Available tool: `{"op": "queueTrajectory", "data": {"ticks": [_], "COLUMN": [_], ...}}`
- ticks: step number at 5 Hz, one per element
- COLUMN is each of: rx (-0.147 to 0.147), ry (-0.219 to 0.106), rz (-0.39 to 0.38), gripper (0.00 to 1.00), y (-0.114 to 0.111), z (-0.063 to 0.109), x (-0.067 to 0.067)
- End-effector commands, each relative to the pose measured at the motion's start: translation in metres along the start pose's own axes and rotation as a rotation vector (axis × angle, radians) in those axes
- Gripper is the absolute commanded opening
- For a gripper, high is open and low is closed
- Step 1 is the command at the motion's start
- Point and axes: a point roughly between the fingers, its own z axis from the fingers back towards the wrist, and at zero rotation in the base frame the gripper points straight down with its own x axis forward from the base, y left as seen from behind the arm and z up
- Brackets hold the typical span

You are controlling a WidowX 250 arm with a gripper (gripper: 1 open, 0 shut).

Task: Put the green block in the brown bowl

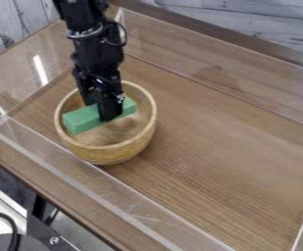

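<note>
The brown bowl [130, 145] stands on the wooden table at the left of the camera view. Inside it lies the green block [83, 119], tilted, with its left end near the bowl's left rim. My gripper [108, 111] points straight down into the bowl from a black arm. Its fingers [101, 104] straddle the middle of the block and are shut on it. The part of the block between the fingers is hidden.
A clear plastic wall [62, 201] runs along the table's front and left edges, close to the bowl. Bare wooden tabletop [232, 127] stretches to the right of the bowl. A white plank wall stands behind the table.
</note>
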Motion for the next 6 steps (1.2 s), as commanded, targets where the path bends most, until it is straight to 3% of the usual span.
{"op": "queueTrajectory", "data": {"ticks": [1, 2, 6], "rx": [0.030, 0.026, 0.069], "ry": [-0.027, -0.019, 0.025], "rz": [0.005, 0.009, 0.008], "gripper": [0.00, 0.00, 0.00], "y": [0.0133, 0.0174, 0.0216], "z": [0.0056, 0.0013, 0.0061], "x": [0.0069, 0.0074, 0.0161]}}
